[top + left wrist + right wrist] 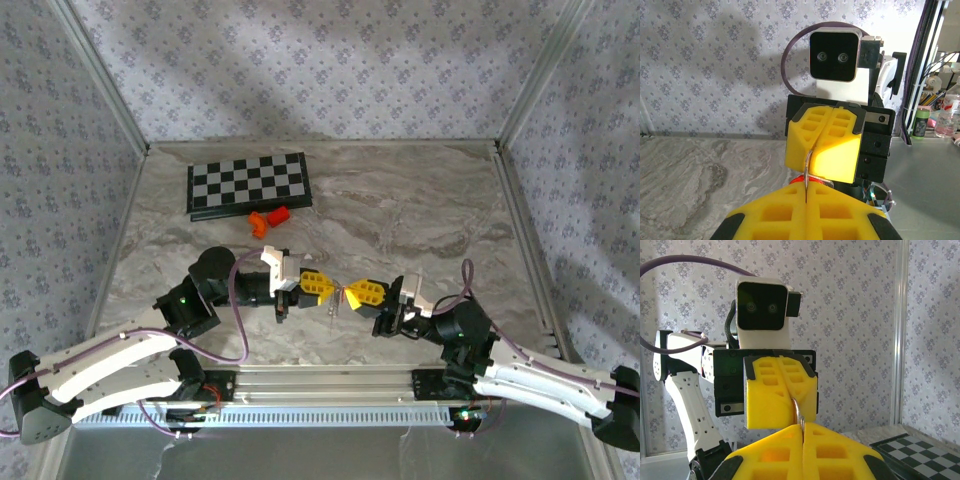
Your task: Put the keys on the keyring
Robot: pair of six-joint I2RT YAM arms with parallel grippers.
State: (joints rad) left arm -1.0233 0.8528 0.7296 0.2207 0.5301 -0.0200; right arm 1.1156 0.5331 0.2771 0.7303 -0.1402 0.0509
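Meeting tip to tip above counter (430, 215) centre: L gripper (328, 287) & R gripper (352, 293), both clamped shut on keyring (806, 165) wire; red tag glimpsed just below; keys too small to tell

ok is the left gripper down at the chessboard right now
No, the left gripper is tip to tip with the right gripper toward the near edge, well short of the chessboard.

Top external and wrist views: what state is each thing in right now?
Left tool: shut on thin silver metal piece.
Right tool: shut on the same piece.
Thin silver metal piece: pinched between both tools, off the table.
Black-and-white checkered board: lying flat on the table.
Two orange blocks: resting beside the board, ungripped.
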